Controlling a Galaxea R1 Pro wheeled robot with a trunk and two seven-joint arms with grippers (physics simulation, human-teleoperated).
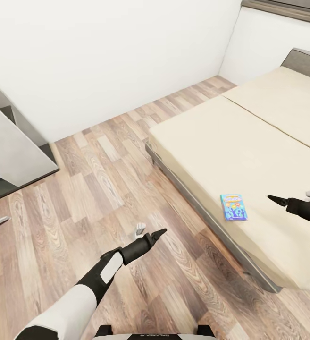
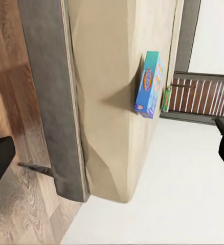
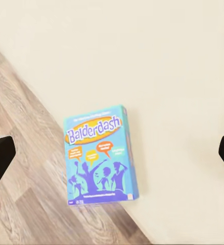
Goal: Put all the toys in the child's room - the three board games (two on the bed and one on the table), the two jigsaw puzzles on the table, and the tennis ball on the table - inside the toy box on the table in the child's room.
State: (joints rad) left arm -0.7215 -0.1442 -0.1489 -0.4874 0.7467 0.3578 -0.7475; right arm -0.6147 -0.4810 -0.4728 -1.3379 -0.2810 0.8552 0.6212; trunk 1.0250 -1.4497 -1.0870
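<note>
A blue "Balderdash" board game (image 1: pixel 233 207) (image 3: pixel 99 155) lies flat on the bed (image 1: pixel 211 141) close to its near edge. My right gripper (image 1: pixel 273 199) (image 3: pixel 112 155) hovers over the mattress just right of the box, open, with the box between and below its fingers. My left gripper (image 1: pixel 157 233) (image 2: pixel 112 148) hangs over the floor to the left of the bed's side, open and holding nothing, pointing toward the blue box (image 2: pixel 149 84). A thin green-edged box (image 2: pixel 166 98) lies on the mattress beyond the blue one.
The dark grey bed frame (image 1: pixel 197 203) runs along the mattress edge, with the grey headboard (image 1: pixel 305 61) at the far right. A grey-topped table (image 1: pixel 13 146) stands at the left. Wood-plank floor (image 1: pixel 103 179) lies between them, with a white wall behind.
</note>
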